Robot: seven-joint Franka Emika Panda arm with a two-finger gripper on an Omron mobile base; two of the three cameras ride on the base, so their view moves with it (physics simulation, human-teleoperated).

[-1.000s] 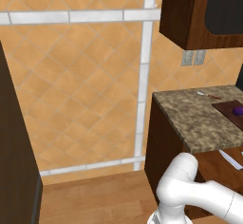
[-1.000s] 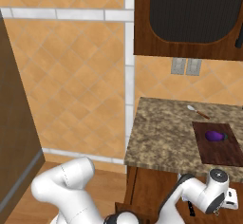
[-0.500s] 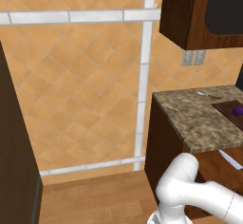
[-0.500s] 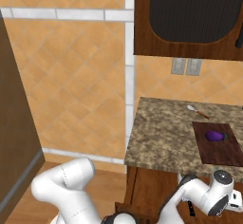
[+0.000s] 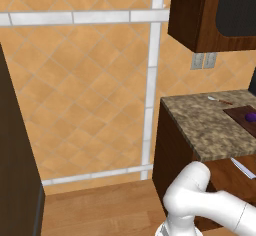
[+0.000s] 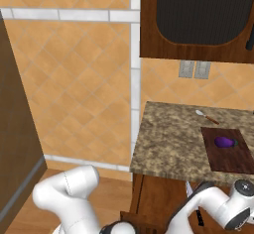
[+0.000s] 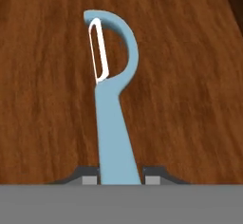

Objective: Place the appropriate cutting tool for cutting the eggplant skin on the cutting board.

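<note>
Hand view: light blue peeler (image 7: 114, 118) runs up the middle of the frame, handle at the bottom, curved head at the top. White blade strip sits on the left side of the head loop (long axis along the handle). Handle base lies between the two end effector (image 7: 121, 176) fingertips (image 7: 88, 175), which press it from either side. Background: dark brown wood-grain surface (image 7: 190, 85).
</note>
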